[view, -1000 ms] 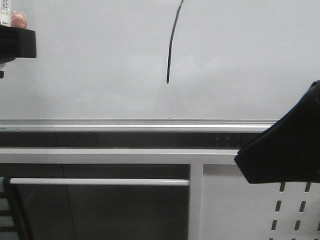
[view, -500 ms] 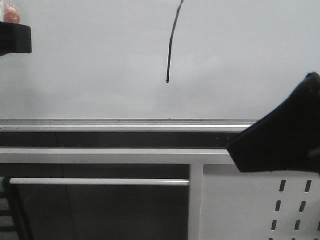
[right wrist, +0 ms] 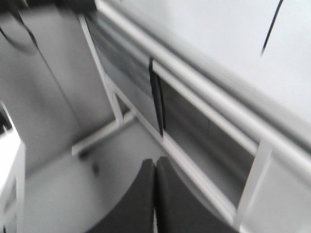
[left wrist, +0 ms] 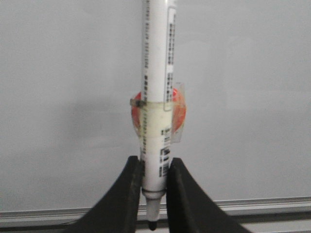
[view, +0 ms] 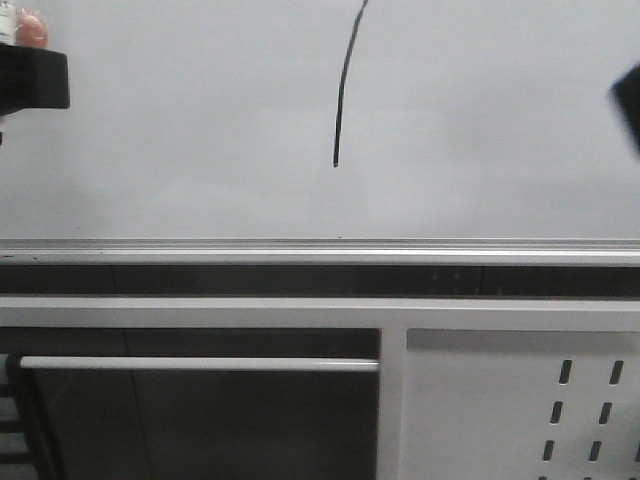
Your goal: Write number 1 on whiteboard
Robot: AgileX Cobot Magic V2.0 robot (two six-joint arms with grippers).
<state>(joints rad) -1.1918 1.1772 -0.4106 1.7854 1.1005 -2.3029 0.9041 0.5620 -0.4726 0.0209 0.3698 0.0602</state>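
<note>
One stroke done: the number 1 (view: 343, 85) sits on the whiteboard (view: 180, 150), looks finished; left pincer (left wrist: 154, 194) pinches the marker (left wrist: 156, 97) off to its left, right pincer (right wrist: 155, 194) pressed together

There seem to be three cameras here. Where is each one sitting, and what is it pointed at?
Front view: looks ahead at the whiteboard with the number 1; black arm parts show at both edges.
Left wrist view: on the left arm, facing the board; the left gripper clamps a marker pen.
Right wrist view: on the right arm, blurred, looking at the metal frame; right gripper closed, empty.
Front and right wrist views share the stroke.
</note>
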